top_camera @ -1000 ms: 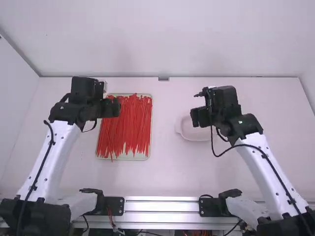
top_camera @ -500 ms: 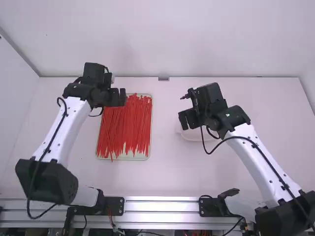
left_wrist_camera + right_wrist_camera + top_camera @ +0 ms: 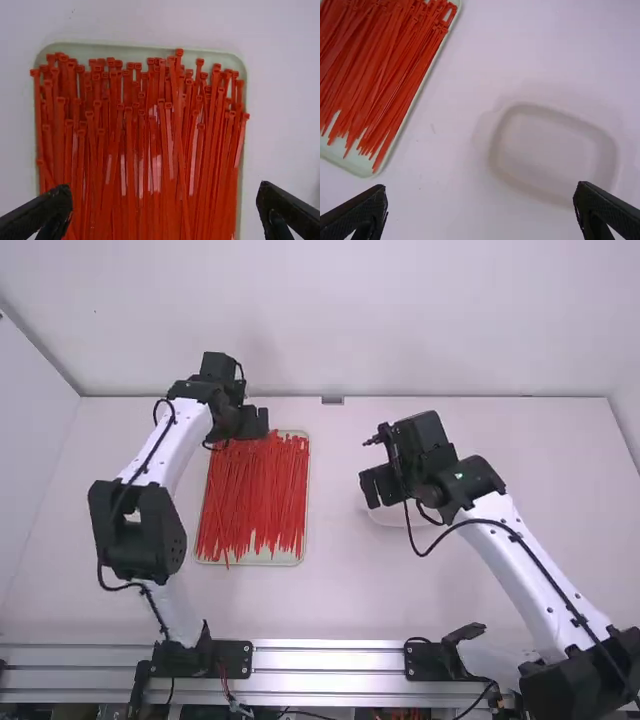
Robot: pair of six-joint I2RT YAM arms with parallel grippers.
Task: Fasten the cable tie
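Left fingers (image 3: 40, 212) gape wide above the cable ties (image 3: 140, 140); right fingers (image 3: 605, 210) likewise beside the white dish (image 3: 552, 150).

Red cable ties (image 3: 255, 495) are lying roughly parallel, piled on a pale tray (image 3: 296, 559), heads seemingly facing the far side.

A white table (image 3: 450, 570) is seen, closed in by pale walls at the back and on both sides. Two things are laid directly on it. A pale green tray (image 3: 252, 561) with rounded corners is set left of the middle, its long sides running away from the near edge, and it is heaped with red cable ties (image 3: 255, 495). A shallow white dish (image 3: 552, 152), also round-cornered, is placed to its right, with bare table left between them. The near edge is lined by an aluminium rail (image 3: 330, 650).
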